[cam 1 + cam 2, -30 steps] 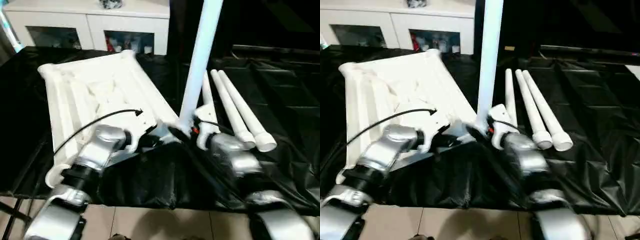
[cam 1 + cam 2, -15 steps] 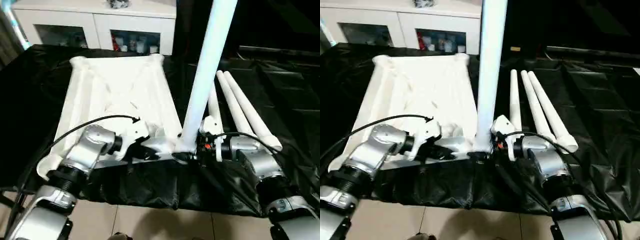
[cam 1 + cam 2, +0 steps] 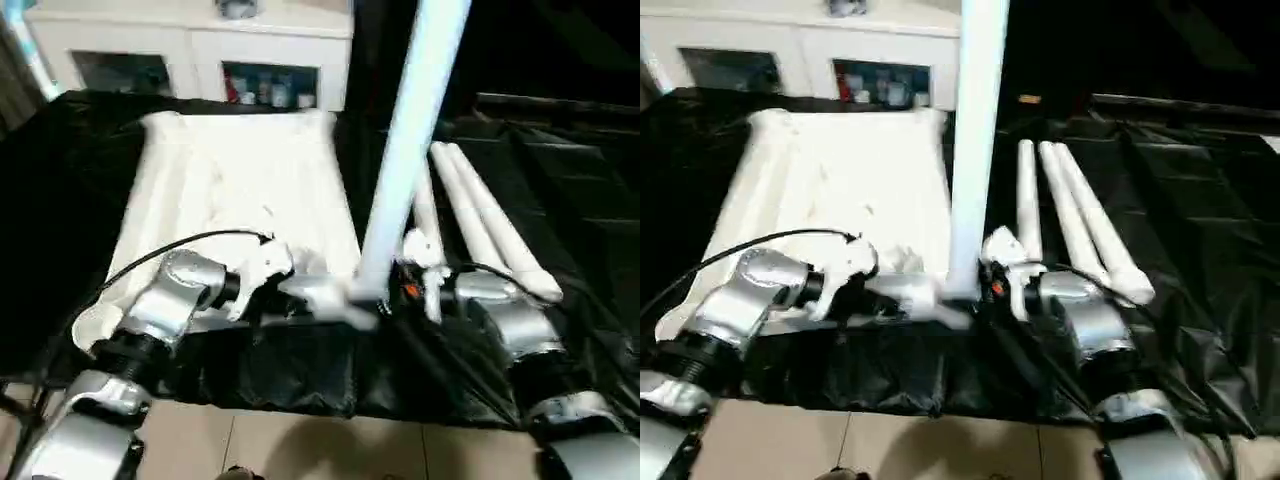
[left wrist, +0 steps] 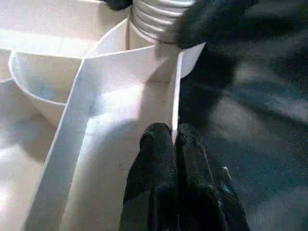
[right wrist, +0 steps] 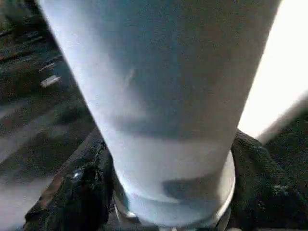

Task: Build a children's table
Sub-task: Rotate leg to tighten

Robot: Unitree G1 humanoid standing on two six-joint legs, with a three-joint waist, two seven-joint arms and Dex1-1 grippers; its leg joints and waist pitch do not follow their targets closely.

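- Since the earlier frame the tabletop [image 3: 240,190] has swung round from a skewed lie to sit roughly square to the robot; the right gripper [image 3: 990,285] has narrowed around the upright leg [image 3: 405,150].
- Left gripper [image 4: 172,139]: clenched, fingertips pinching the thin edge rib of the tabletop beside the corner socket [image 4: 159,29].
- Right gripper: its fingers flank the base of the upright leg; whether they are actually gripping it cannot be told.
- Upright leg: stands in the near corner socket, at 12 o'clock from the right gripper.
- Three spare legs [image 3: 1080,225] lie side by side on the black-covered bench [image 3: 1200,220], at 1 o'clock.
- Judgement: hollow plastic, light, stiff, smooth; likely slippery. Hold the leg low, near the socket; hold the tabletop by a rib.
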